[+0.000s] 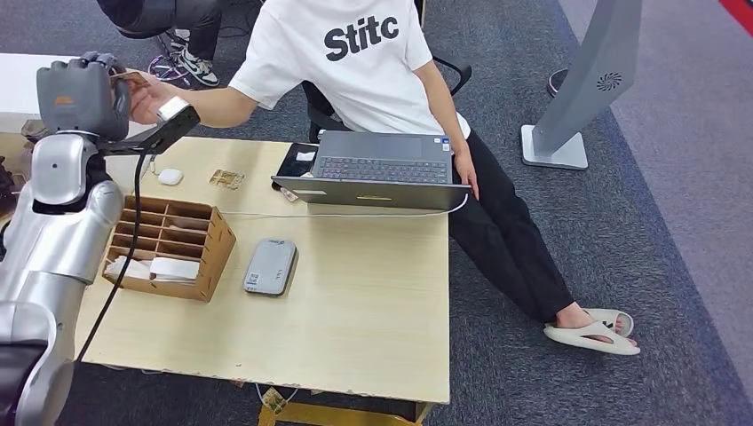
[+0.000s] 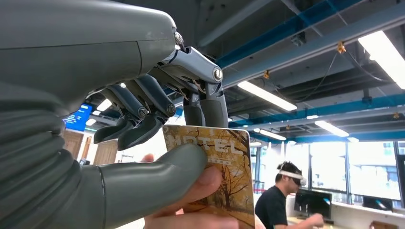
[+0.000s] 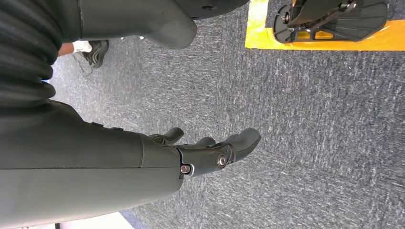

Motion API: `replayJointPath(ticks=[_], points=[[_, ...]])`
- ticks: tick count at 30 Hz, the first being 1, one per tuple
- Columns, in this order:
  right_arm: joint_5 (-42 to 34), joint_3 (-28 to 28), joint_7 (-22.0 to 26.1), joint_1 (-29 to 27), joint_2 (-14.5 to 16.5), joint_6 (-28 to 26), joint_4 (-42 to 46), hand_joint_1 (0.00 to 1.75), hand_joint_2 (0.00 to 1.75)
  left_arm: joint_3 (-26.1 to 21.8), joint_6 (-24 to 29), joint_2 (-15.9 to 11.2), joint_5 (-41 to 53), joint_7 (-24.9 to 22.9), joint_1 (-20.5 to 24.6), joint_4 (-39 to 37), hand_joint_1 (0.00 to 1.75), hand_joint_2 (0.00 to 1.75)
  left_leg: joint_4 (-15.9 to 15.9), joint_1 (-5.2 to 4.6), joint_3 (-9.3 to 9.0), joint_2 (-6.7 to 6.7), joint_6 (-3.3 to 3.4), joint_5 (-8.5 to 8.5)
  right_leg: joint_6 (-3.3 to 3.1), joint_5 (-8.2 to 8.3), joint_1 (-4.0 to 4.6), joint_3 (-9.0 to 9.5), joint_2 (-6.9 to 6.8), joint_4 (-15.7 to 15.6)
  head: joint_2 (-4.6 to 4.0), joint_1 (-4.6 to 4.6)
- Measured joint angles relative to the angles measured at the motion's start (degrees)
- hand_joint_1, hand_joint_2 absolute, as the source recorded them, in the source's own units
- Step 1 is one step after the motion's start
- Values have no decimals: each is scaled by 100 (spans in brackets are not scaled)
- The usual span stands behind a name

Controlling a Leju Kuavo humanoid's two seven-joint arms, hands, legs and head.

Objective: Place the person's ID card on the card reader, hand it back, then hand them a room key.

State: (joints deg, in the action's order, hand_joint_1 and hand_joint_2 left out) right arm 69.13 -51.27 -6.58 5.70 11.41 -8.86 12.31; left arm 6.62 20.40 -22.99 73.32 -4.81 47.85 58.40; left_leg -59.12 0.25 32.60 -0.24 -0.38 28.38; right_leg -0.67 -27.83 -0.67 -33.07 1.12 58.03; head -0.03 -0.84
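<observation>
While the left hand (image 2: 157,138) pinches the room key (image 2: 217,171) between thumb and fingers, a person's hand (image 2: 200,200) touches the key; the right hand (image 3: 210,152) hangs empty, fingers apart.

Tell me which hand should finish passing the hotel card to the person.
Left. The left hand already pinches the hotel card, and the person's hand is on it too, so it likely just needs to let go. The right hand hangs empty over the carpet.
</observation>
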Motion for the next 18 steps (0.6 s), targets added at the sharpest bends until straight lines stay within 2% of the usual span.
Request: replayJointPath(ticks=[6,7,10,11,18], points=[[-9,3,0,22,-4,3,0,0,175,166,149,228,-66,13,115,-377,175,175,0,0,4,3,0,0,0,0,0,-3,3,0,0,1],[-10,3,0,22,-4,3,0,0,175,177,159,250,-68,16,112,-390,137,175,0,0,4,3,0,0,0,0,0,-3,4,0,0,1],[-11,3,0,22,-5,3,0,0,175,217,195,298,-59,22,93,-418,7,175,0,0,3,2,0,0,0,0,0,-3,4,0,0,0],[-11,3,0,22,-6,3,0,0,175,226,229,310,-66,22,77,-421,0,175,0,0,3,2,0,0,0,0,0,-3,4,0,0,-1],[-66,1,13,20,-7,-2,0,0,175,234,392,387,-435,216,-167,-317,0,175,1,0,4,3,0,0,0,0,0,-3,5,2,0,0]])
